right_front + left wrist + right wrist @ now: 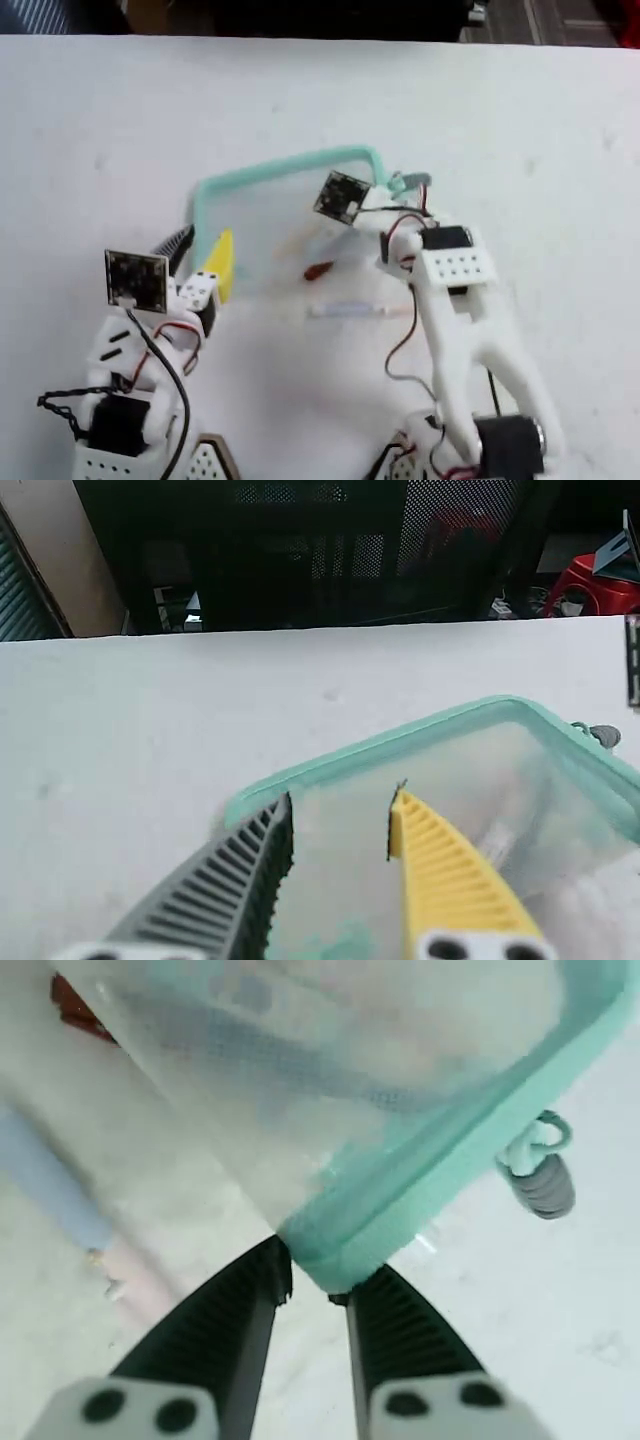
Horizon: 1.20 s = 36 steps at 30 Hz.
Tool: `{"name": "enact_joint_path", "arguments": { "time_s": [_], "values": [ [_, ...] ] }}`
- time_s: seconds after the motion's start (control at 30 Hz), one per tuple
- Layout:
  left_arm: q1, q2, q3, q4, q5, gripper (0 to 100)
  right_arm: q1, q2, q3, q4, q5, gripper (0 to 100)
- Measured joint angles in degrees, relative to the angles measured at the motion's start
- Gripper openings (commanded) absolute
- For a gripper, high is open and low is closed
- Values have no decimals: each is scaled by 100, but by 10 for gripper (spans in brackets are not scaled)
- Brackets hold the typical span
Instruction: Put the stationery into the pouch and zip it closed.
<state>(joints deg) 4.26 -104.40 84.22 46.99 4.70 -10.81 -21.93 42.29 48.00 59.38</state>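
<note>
The translucent pouch [280, 215] with a mint zipper edge [290, 165] lies flat mid-table. My right gripper [318, 1275] is shut on the pouch's mint corner, close to the grey zipper pull [540, 1175]. My left gripper [340, 820] is open, with its grey finger [240, 880] and yellow finger [450, 880] either side of the pouch's opposite corner. A pale pen [347, 310] lies on the table just in front of the pouch. A small red item [318, 270] sits by the pouch's near edge; whether it is inside or beside the pouch I cannot tell.
White tabletop stretches free behind and to both sides of the pouch. The table's far edge [320, 38] borders a dark area. Cables hang from both arms near the front.
</note>
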Motion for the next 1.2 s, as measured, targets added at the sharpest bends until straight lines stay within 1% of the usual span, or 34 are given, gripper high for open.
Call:
{"name": "enact_joint_path", "arguments": {
  "time_s": [0.1, 0.2, 0.3, 0.47, 0.53, 0.67, 0.8, 0.93, 1.1, 1.2],
  "values": [
    [9, 0, 0, 0, 0, 183, -158, -677, 0, 193, -176, 19],
    [264, 0, 0, 0, -123, 220, -448, -1433, 0, 466, -343, 19],
    [642, 0, 0, 18, -756, 224, -853, -2101, -53, 809, -607, 18],
    [1213, 0, -132, 615, -2013, 225, -1363, -2435, -870, 1591, -1064, 18],
    [1292, 0, -185, 721, -2462, 226, -1521, -2382, -1275, 1864, -1108, 18],
    [1178, 0, -193, 738, -3209, 226, -1741, -2013, -1960, 2426, -1134, 18],
    [800, 0, -202, 554, -3455, 238, -1785, -1785, -2347, 2848, -1134, 18],
    [747, 0, -343, 554, -3991, 238, -1785, -1723, -2435, 3024, -1143, 18],
    [747, 0, -343, 554, -4070, 237, -1785, -1723, -2418, 3112, -1152, 18],
    [703, 0, -343, 554, -3851, 237, -1785, -1723, -2127, 2945, -1160, 19]
  ]
}}
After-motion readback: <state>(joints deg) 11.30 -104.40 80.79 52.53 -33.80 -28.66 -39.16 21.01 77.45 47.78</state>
